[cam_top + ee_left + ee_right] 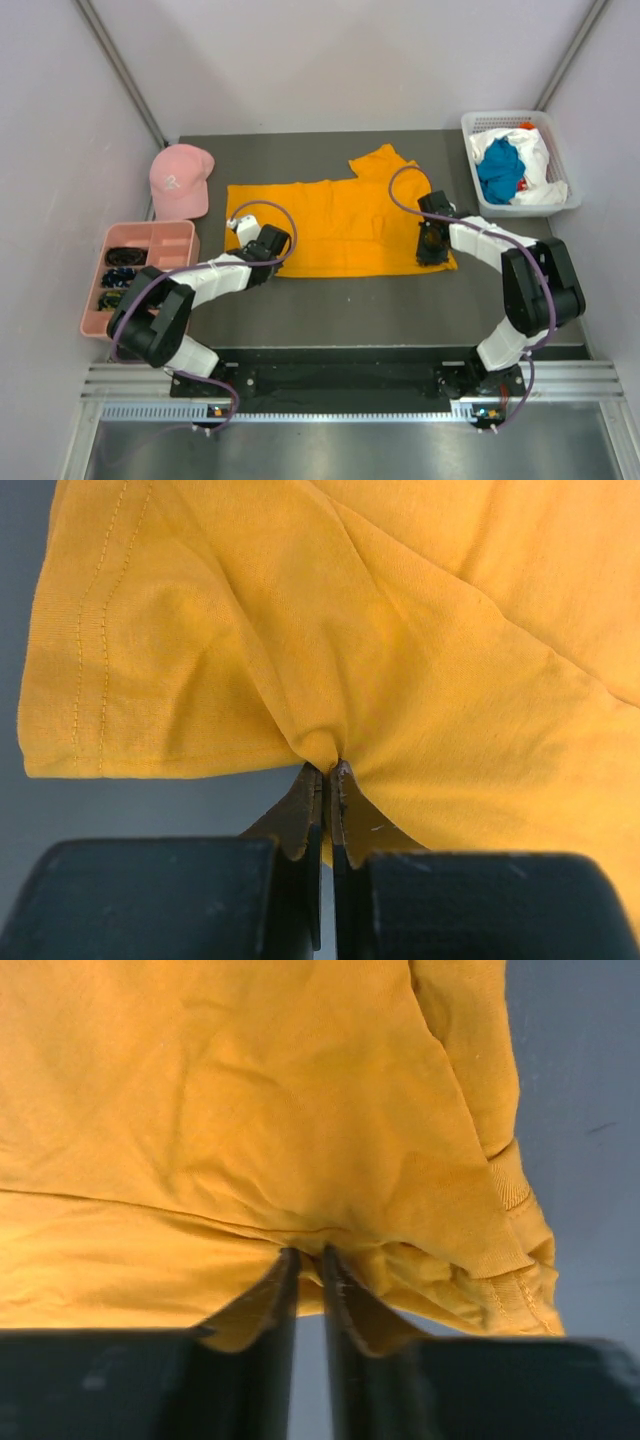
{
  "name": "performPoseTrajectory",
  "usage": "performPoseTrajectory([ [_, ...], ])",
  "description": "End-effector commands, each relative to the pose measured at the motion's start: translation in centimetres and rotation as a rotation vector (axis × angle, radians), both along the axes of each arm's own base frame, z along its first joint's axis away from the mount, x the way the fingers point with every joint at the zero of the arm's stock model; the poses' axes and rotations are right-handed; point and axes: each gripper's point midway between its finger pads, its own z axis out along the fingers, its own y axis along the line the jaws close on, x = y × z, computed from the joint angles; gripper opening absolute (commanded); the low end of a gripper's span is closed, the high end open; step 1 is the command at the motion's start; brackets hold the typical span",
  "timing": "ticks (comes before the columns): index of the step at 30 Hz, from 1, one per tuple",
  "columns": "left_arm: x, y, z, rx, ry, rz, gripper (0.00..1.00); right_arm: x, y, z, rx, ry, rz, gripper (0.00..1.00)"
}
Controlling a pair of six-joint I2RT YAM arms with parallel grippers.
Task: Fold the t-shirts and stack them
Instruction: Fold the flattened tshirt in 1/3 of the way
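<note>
orange shirt (340, 225) lies spread flat across the middle of the worktop (330, 300), and is the largest thing on it. one sleeve sticks out toward the upper right of the top view.

left jaws sit at the shirt's lower edge, near its left end, in the top view, where the left arm (215, 275) reaches in from the lower left. in the left wrist view they are fully closed, tip against tip, with a small pucker of the orange shirt (400, 660) nipped between them. creases fan upward from that pinch. a stitched hem runs down the left of that frame, with bare worktop beside and below it.

right jaws are at the shirt's lower right corner in the top view, at the end of the right arm (500, 245). in the right wrist view they are almost closed, with a thin slit between them. their tips press into a bunched fold of the orange shirt (250, 1110) at its edge, so the cloth looks gripped. a rumpled hem lies just right of the tips, with worktop beyond it.

a white basket (555, 135) at the upper right holds a teal shirt (498, 172) on a white shirt (538, 152). a pink cap (180, 178) lies at the upper left, and a pink tray (160, 240) lies below it.
</note>
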Motion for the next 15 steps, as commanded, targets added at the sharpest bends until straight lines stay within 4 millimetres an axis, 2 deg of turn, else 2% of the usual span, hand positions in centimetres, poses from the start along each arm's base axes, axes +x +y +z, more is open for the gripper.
performPoseTrajectory([
  [1, -1.93, 1.25, -0.99, 0.049, 0.077, 0.001, 0.00, -1.06, -0.65, -0.40, -0.039, 0.028, -0.008, 0.03],
  [2, -1.86, 1.18, -0.94, 0.046, 0.075, 0.000, 0.00, -1.03, -0.55, -0.51, -0.035, 0.028, -0.007, 0.00],
  [6, -1.74, 1.17, -0.78, 0.046, 0.069, 0.001, 0.00, -1.48, -0.53, -1.30, -0.034, 0.052, -0.003, 0.00],
  [11, -2.04, 1.40, -0.86, 0.051, 0.072, 0.002, 0.00, -1.66, -0.71, -1.15, -0.038, 0.045, -0.010, 0.01],
  [12, -2.15, 1.44, -0.94, 0.050, 0.072, 0.001, 0.00, -1.66, -0.77, -1.11, -0.040, 0.045, -0.011, 0.17],
  [15, -2.21, 1.50, -1.01, 0.052, 0.073, 0.002, 0.00, -1.77, -0.86, -0.90, -0.043, 0.045, -0.014, 0.27],
])
